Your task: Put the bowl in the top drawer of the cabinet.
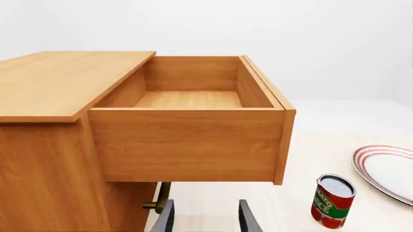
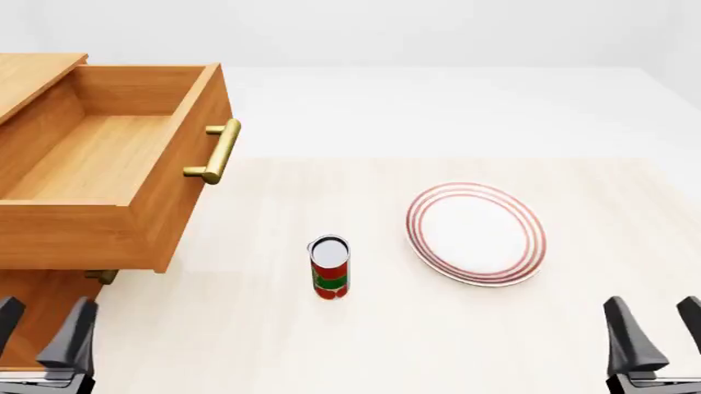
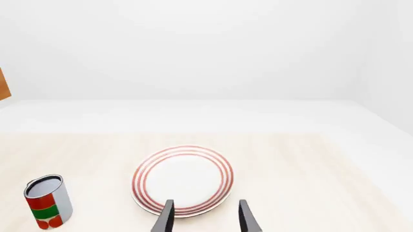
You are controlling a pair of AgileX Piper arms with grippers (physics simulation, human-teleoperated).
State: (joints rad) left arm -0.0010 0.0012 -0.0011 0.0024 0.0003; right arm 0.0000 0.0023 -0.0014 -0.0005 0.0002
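Wooden top drawer stands open; both hands spread, holding nothing.

Bright, even, diffuse light fills every view; shadows are barely visible, faint under the open top drawer. Renders are sharp, without glare or blur.

The cabinet runs off the front view's left edge, and the pulled-out top drawer covers most of its front. Only a brass stub of the lower handle shows beneath it. Both grippers, left and right, are cut by the bottom edge. The can's label is only partly readable.
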